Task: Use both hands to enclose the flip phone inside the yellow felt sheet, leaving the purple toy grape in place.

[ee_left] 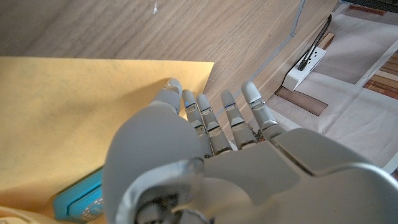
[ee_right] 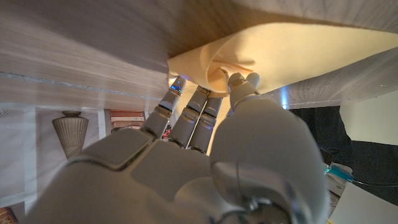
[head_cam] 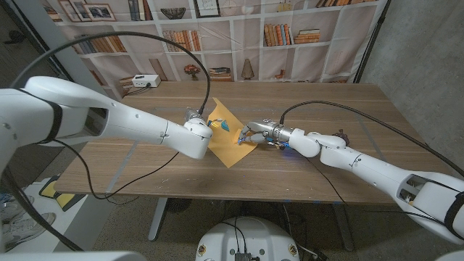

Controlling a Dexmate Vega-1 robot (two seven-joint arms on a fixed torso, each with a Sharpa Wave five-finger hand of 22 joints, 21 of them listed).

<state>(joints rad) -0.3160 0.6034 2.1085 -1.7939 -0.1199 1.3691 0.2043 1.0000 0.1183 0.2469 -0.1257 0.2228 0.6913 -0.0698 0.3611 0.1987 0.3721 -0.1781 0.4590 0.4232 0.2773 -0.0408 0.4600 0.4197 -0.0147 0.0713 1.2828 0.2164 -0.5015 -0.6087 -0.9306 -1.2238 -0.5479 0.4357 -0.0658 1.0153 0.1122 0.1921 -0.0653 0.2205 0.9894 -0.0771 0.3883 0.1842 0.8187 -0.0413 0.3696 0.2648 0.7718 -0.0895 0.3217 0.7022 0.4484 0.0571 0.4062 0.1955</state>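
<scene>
A white box (head_cam: 146,80) is seen at the far left of the wooden table (head_cam: 312,101), near the back edge. The left hand (head_cam: 194,118) is held over the left part of the yellow felt sheet (head_cam: 228,148), which lies spread near the middle of the table. In the left wrist view the fingers (ee_left: 231,112) are stretched out and slightly apart above the sheet (ee_left: 68,112), with nothing gripped between them. The flip phone (ee_left: 78,200), light blue, is seen lying on the felt just beside this hand; in the head view it is glimpsed between the two hands (head_cam: 223,125). Further right, the right hand (head_cam: 255,133) is placed at the sheet's right edge. In the right wrist view a corner of the felt (ee_right: 280,50) is lifted and bunched, pinched between the thumb and fingers (ee_right: 239,84). The purple toy grape (head_cam: 343,136) is seen on the table beside the right forearm, well apart from the sheet.
</scene>
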